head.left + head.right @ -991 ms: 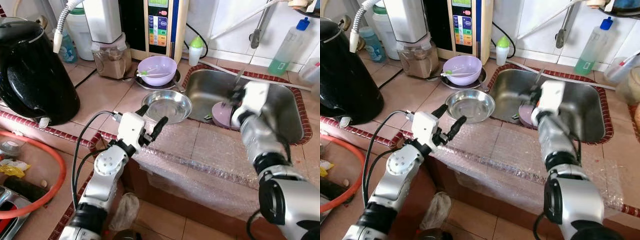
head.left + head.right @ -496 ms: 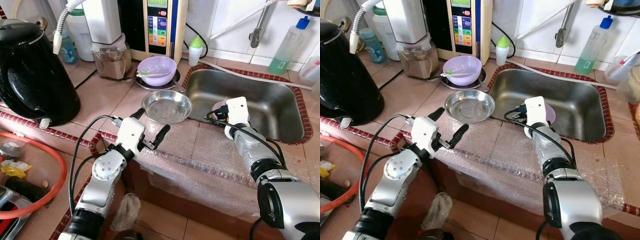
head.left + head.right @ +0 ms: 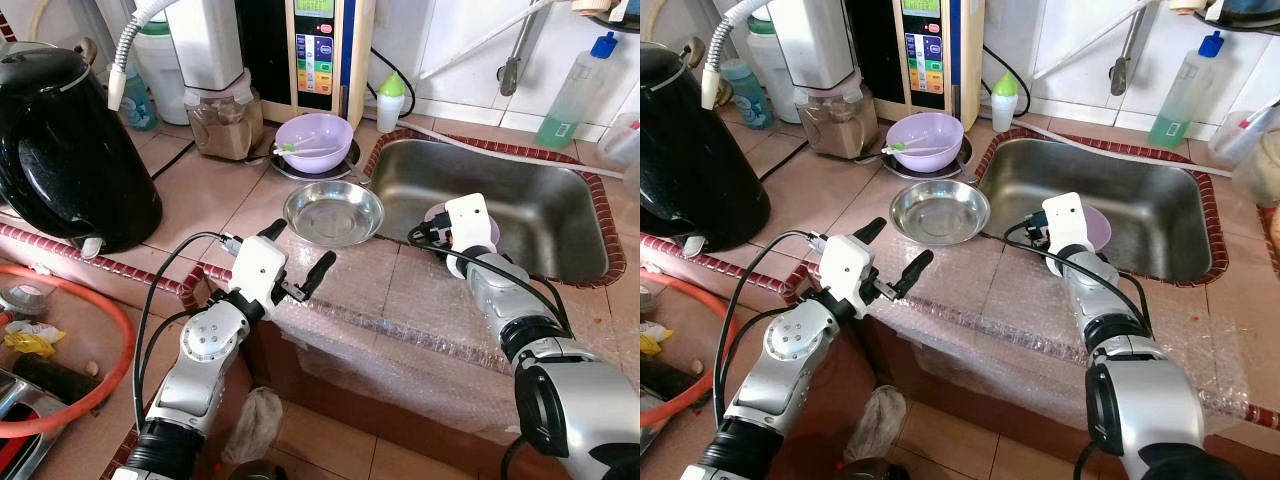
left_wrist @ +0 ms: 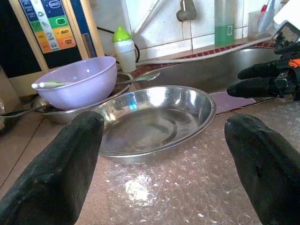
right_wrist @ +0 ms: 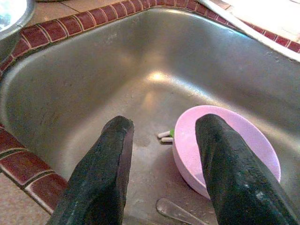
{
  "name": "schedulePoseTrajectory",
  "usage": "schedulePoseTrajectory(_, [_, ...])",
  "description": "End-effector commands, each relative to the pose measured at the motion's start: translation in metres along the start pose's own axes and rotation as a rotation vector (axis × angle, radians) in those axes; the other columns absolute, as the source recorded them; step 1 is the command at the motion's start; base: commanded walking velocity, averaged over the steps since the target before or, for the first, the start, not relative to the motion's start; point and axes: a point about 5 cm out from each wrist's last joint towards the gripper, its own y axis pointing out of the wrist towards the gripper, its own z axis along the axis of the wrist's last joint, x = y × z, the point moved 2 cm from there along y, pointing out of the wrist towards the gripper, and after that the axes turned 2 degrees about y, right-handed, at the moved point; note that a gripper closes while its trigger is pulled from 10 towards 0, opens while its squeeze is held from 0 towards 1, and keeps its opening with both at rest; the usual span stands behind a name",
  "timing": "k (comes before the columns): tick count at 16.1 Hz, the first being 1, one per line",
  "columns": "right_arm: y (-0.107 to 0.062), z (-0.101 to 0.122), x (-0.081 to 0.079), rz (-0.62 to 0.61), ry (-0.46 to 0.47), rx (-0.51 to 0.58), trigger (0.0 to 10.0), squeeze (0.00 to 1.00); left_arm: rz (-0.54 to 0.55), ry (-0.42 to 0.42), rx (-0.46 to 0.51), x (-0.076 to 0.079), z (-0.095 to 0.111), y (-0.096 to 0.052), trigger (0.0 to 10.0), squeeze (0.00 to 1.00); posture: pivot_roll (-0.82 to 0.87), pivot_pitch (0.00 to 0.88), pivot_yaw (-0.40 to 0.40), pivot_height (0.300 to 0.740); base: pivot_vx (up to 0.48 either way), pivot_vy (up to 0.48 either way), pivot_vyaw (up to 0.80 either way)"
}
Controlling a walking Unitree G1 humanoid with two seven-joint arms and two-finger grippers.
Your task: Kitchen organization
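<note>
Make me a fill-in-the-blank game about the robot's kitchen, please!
1. The pink bowl sits down inside the ______.
2. The left claw hovers with its fingers ______ in front of the shiny metal dish.
3. The purple bowl near the machine has a ______ resting in it.
4. The right claw points into the sink with ______ between its fingers.

Missing words: sink; open; spoon; nothing

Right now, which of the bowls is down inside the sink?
The pink bowl, just beyond the right gripper. The lilac bowl and steel bowl sit on the counter.
</note>
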Motion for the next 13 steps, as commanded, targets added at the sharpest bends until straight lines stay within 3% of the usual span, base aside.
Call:
schedulePoseTrajectory(1, [0.001, 0.002, 0.000, 0.012, 0.012, 0.002, 10.0, 1.00, -0.009, 0.015, 0.008, 0.000, 0.005, 0.000, 10.0, 1.00, 0.05, 0.000, 0.082, 0.740, 0.000, 0.000, 0.00])
schedulePoseTrajectory(4, [-0.001, 0.005, -0.006, 0.049, 0.014, 0.064, 10.0, 1.00, 0.010, 0.014, 0.002, -0.003, 0.003, -0.002, 10.0, 1.00, 0.03, 0.000, 0.079, 0.740, 0.000, 0.000, 0.00])
schedulePoseTrajectory(9, [-0.009, 0.012, -0.008, -0.018, 0.071, 0.206, 10.0, 1.00, 0.075, 0.013, 0.010, -0.009, 0.004, -0.002, 10.0, 1.00, 0.02, 0.000, 0.076, 0.740, 0.000, 0.000, 0.00])
schedulePoseTrajectory(13, [-0.027, 0.005, -0.017, -0.075, 0.183, 0.286, 10.0, 1.00, 0.162, 0.011, 0.040, -0.015, 0.013, -0.003, 10.0, 1.00, 0.00, 0.000, 0.068, 0.740, 0.000, 0.000, 0.00])
